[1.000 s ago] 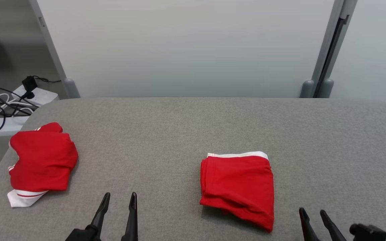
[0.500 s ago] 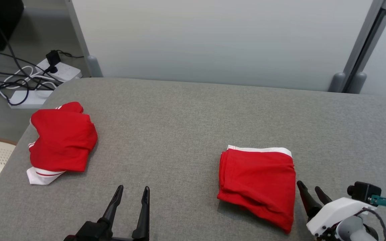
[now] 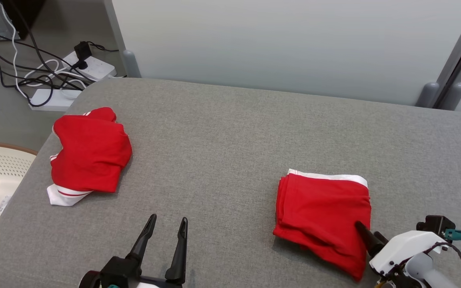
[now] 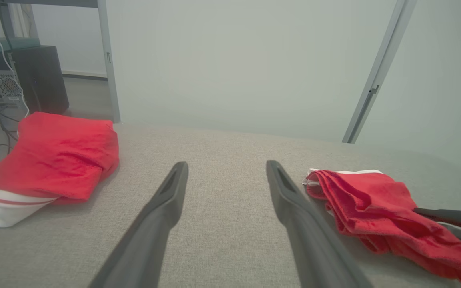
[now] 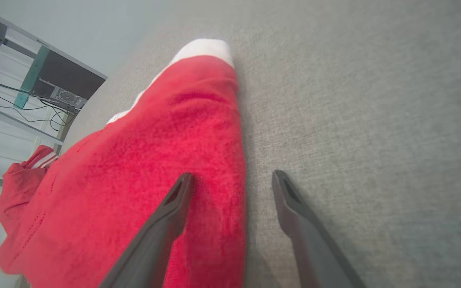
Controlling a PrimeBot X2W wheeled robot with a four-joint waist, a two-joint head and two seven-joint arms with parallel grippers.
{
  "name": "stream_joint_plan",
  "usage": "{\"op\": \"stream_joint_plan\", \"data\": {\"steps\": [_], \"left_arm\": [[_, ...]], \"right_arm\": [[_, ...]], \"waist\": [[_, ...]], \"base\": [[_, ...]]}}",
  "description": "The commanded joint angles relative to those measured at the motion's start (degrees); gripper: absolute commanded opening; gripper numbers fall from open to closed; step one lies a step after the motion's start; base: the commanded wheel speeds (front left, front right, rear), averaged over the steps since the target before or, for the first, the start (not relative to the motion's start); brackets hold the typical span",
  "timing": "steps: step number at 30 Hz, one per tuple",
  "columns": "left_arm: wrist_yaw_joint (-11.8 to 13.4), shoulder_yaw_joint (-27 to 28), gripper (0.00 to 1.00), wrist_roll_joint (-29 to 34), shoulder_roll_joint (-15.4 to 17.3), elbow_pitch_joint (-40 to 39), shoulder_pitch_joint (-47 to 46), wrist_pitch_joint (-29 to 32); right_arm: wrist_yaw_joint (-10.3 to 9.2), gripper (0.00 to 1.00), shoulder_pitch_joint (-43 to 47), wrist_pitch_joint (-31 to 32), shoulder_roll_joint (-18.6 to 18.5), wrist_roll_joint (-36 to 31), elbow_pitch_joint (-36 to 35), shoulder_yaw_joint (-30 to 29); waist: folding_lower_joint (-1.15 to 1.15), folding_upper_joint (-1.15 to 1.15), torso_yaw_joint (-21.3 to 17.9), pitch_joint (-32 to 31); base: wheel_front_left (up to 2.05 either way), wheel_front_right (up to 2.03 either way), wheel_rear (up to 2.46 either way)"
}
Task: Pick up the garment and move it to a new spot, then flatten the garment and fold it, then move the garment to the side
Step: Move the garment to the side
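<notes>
Since a second ago the right gripper [image 3: 368, 232] has come forward to the folded red garment [image 3: 322, 208], right of centre on the grey tabletop [image 3: 230, 132]; its wrist view shows the fingers wide, one over cloth, one over bare tabletop. The left gripper [image 3: 168, 218] holds its fingers wide and empty; farther left lies a crumpled red garment [image 3: 90, 154].

Soft even light, faint shadows (wrist-view fingers blurred)

Garment [image 3: 322, 208] R of 2nd garment [image 3: 90, 154].
</notes>
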Motion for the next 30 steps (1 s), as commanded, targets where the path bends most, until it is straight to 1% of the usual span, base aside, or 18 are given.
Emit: {"op": "stream_joint_plan", "data": {"steps": [1,9,10,11,12,13,14,18,22,30], "left_arm": [[-0.44,1.49,1.00,0.57,0.00,-1.09,-3.23,-0.34],[-1.12,0.59,1.00,1.14,0.00,-0.85,-3.96,-0.34],[-1.16,0.54,1.00,1.25,0.00,-0.84,-3.92,-0.34],[-1.20,0.49,1.00,1.34,0.00,-0.81,-3.87,-0.34],[-1.24,0.44,1.00,1.40,0.00,-0.76,-3.86,-0.34],[-1.26,0.41,1.00,1.44,0.00,-0.73,-3.86,-0.34],[-1.28,0.39,1.00,1.47,0.00,-0.71,-3.88,-0.34],[-1.22,0.38,1.00,1.45,0.00,-0.82,-4.00,-0.34],[-0.82,0.51,1.00,1.35,0.00,-1.17,-3.93,-0.34],[-0.94,0.40,1.00,1.31,0.00,-2.16,-5.47,-0.34]], "right_arm": [[0.08,1.00,-1.45,0.41,0.17,1.00,-0.57,1.62],[0.08,1.00,-2.36,-1.47,0.45,4.76,0.35,4.56],[0.08,0.90,-2.61,-1.85,0.38,5.24,0.48,4.74],[0.08,0.74,-2.84,-2.12,0.29,5.65,0.71,4.96],[0.08,0.44,-3.16,-2.61,0.12,5.81,1.05,5.26],[0.08,0.11,-3.45,-3.10,0.05,6.15,1.13,5.42],[0.08,0.00,-3.67,-3.44,0.00,6.64,1.05,5.57],[0.08,0.00,-4.63,-6.32,-1.18,6.35,0.91,7.28],[0.08,0.00,-5.94,-9.14,-3.00,4.82,-0.03,10.17],[0.08,0.00,-9.64,-12.34,-6.79,2.19,-1.41,14.91]], "waist": [[0.00,0.00,0.31,-0.08],[0.00,0.00,2.21,0.23],[0.00,0.00,2.41,0.31],[0.00,0.00,2.62,0.37],[0.00,0.00,2.82,0.44],[0.00,0.00,3.00,0.51],[0.00,0.00,3.16,0.58],[0.00,0.00,3.46,0.91],[0.00,0.00,3.01,1.32],[0.00,0.00,-0.40,2.74]], "base": [[0.00,0.00,0.00],[0.00,0.00,0.00],[0.00,0.00,0.00],[0.00,0.00,0.00],[0.00,0.00,0.00],[0.00,0.00,0.00],[0.00,0.00,0.00],[0.00,0.00,0.00],[0.00,0.00,0.00],[0.00,0.00,0.00]]}}
